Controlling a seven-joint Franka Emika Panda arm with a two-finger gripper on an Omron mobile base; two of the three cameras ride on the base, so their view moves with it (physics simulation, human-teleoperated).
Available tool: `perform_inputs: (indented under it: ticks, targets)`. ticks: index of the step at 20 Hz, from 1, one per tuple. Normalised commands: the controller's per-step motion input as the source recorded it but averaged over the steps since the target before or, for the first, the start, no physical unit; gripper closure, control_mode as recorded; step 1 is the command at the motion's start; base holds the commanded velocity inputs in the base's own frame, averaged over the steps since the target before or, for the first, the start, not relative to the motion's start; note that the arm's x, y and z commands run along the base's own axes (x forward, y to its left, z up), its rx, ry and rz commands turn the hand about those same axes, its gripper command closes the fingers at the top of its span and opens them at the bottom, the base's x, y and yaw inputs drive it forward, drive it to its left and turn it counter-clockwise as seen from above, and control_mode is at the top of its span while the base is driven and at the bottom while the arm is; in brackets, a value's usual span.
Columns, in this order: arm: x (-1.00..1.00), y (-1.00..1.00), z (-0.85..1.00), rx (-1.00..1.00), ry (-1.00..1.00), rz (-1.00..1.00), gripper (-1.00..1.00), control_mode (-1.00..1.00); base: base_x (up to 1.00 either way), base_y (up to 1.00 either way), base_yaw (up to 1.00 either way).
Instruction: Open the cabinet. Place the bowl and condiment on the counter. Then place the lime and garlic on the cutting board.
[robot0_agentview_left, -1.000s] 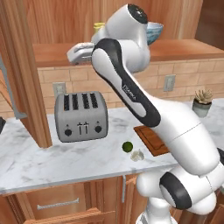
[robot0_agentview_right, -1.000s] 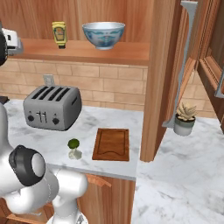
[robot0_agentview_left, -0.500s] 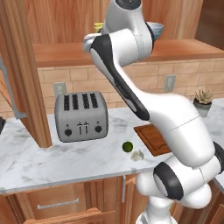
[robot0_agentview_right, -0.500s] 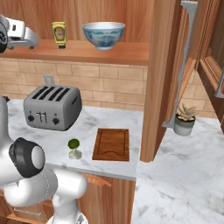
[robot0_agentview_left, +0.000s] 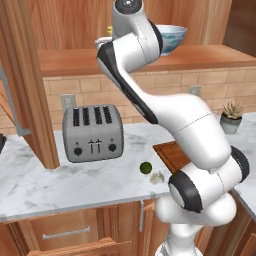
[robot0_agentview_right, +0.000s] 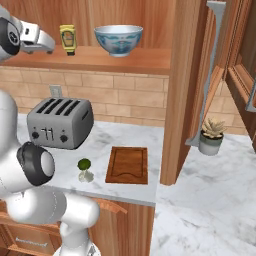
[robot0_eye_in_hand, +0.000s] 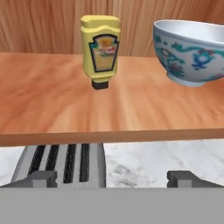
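Note:
The cabinet stands open, its door (robot0_agentview_right: 183, 85) swung out edge-on. On its wooden shelf (robot0_eye_in_hand: 48, 105) stand the yellow condiment (robot0_eye_in_hand: 100, 50) bottle and, to its right, the blue-patterned bowl (robot0_eye_in_hand: 192, 50). My gripper (robot0_eye_in_hand: 112, 179) is open and empty, level with the shelf edge and a short way in front of the condiment. From the right base view the gripper (robot0_agentview_right: 49, 46) hangs just left of the condiment (robot0_agentview_right: 68, 39) and the bowl (robot0_agentview_right: 118, 39). Down on the counter (robot0_agentview_right: 130, 137), the lime (robot0_agentview_right: 84, 164) and garlic (robot0_agentview_right: 86, 175) lie left of the cutting board (robot0_agentview_right: 128, 164).
A silver toaster (robot0_agentview_right: 60, 122) stands on the counter under the shelf, left of the board. A small potted plant (robot0_agentview_right: 211, 136) sits beyond the open door at the right. The left cabinet door (robot0_agentview_left: 27, 85) juts out over the counter. Lower drawers (robot0_agentview_left: 65, 232) run below.
The arm has swung the hand up and along the shelf front toward the condiment. The jaws stayed open; bottle, bowl, lime and garlic have not moved.

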Motion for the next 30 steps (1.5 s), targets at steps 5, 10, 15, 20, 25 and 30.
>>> perform_inputs:
  ticks: [5,10,15,20,25,30]
  targets:
    - [0.54,-0.24,0.00,0.00,0.00,-0.08,-1.00,-1.00,0.00,0.00,0.00]
    - [0.58,0.00,-0.01,-0.01,-0.01,-0.08,-1.00,-1.00,0.00,0.00,0.00]
    - [0.54,0.00,0.00,0.00,0.00,-0.04,-1.00,-1.00,0.00,0.00,0.00]
    - [0.45,0.00,0.00,0.00,0.00,0.00,-1.00,-1.00,0.00,0.00,0.00]
    - [0.37,0.00,0.00,0.00,0.00,0.00,-1.00,-1.00,0.00,0.00,0.00]
    - [0.24,0.00,0.00,0.00,0.00,0.01,-1.00,-1.00,0.00,0.00,0.00]
